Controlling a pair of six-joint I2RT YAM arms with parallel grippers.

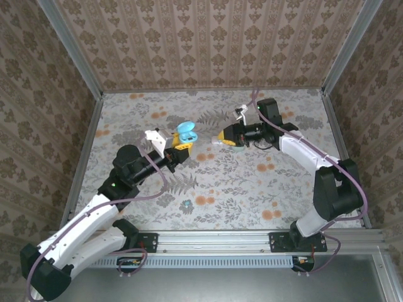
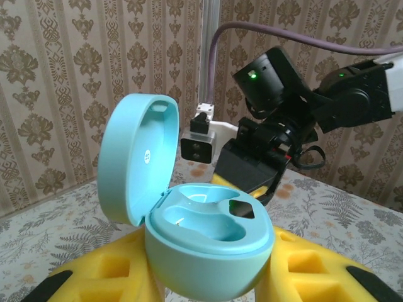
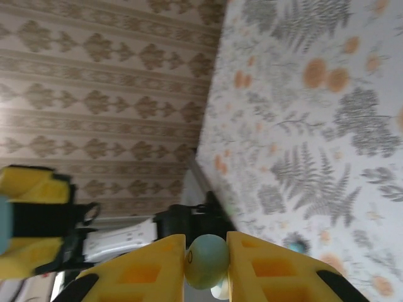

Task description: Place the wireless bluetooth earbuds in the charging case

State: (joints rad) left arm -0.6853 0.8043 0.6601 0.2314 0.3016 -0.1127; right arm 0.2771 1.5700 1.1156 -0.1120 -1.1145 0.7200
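I'm holding the open charging case (image 2: 208,248) clamped in the left gripper (image 1: 181,145); the right gripper (image 1: 225,138) is pinching a pale earbud (image 3: 206,260) (case at its nine o'clock). I'm judging a slow leftward approach best, aligning over a socket (image 2: 189,219) before releasing.

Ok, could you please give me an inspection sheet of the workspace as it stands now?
Surface: floral-patterned table, flat.
Job's things: teal charging case, lid open; pale earbud; teal earbud lying loose on the table.
Clutter: pale green round thing on the table by the right gripper.
End effectors: left end effector shut on the case, held off the table; right end effector shut on the pale earbud.
Cables: purple cables run along both arms.
Surroundings: wallpapered walls, metal frame.
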